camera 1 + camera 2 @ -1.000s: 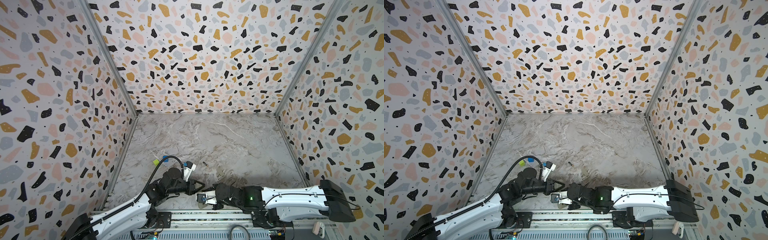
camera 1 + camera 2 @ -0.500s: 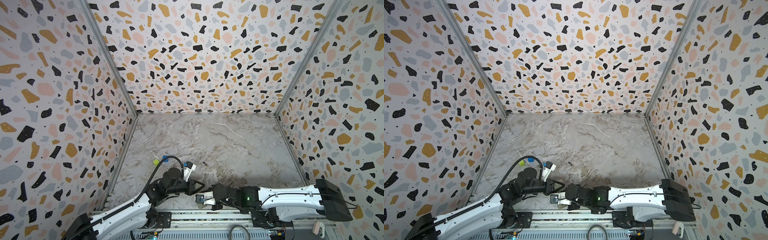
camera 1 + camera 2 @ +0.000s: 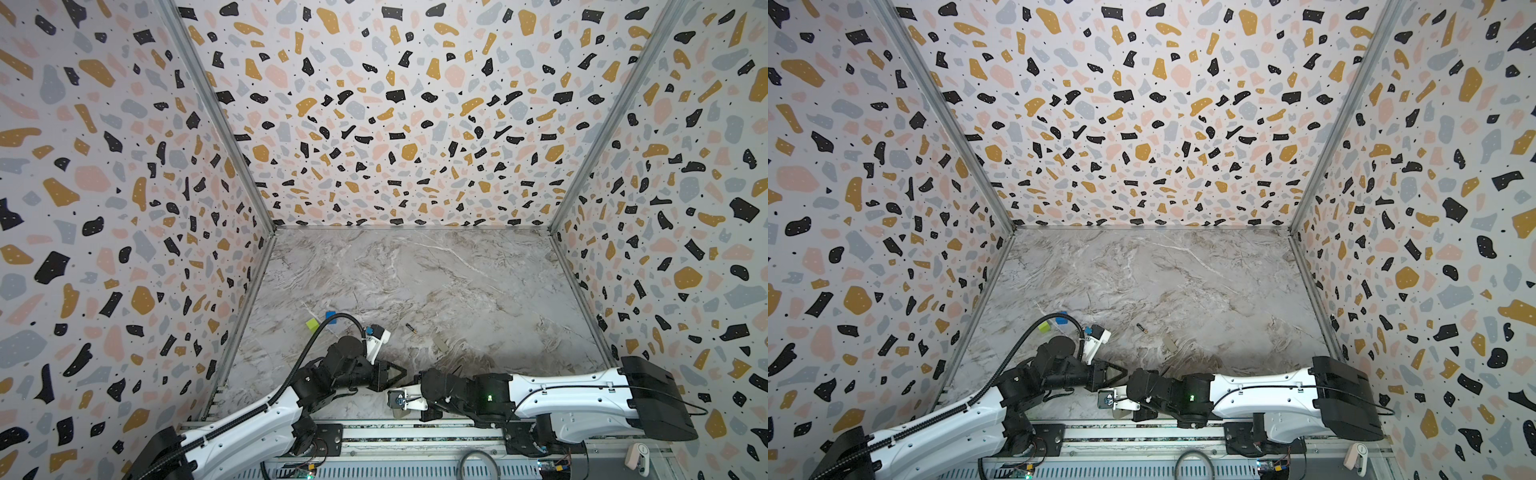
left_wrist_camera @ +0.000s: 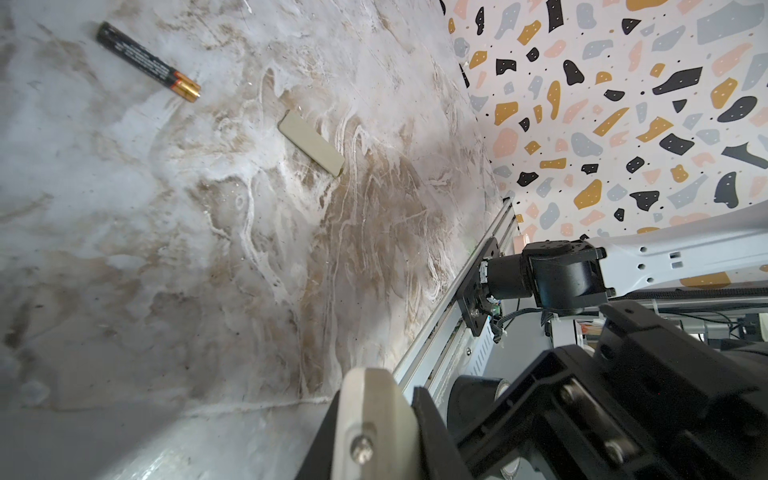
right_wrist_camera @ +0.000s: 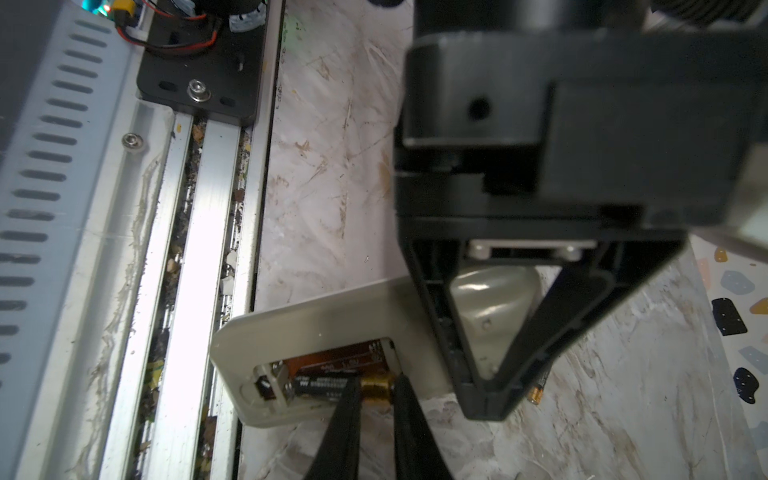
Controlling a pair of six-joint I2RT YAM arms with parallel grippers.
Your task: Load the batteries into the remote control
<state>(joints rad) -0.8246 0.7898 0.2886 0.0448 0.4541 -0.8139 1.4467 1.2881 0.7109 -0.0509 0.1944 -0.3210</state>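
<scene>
The off-white remote control lies back up at the table's front edge, its battery recess uncovered. One battery lies in the recess. My right gripper has closed to a narrow gap, and the battery's copper end sits between its thin fingertips. My left gripper, turned on its side, is shut on the remote's other end. In both top views the left gripper reaches in from the left, and the right wrist hides the right gripper's fingers. A second battery lies loose farther back.
The off-white battery cover lies on the marble table near the loose battery. An aluminium rail runs right along the remote's near end. A yellow block and a blue block sit behind the left arm. Speckled walls enclose three sides.
The right arm has slid slightly to the left and its fingers have drawn closer together. The left arm has not moved.
</scene>
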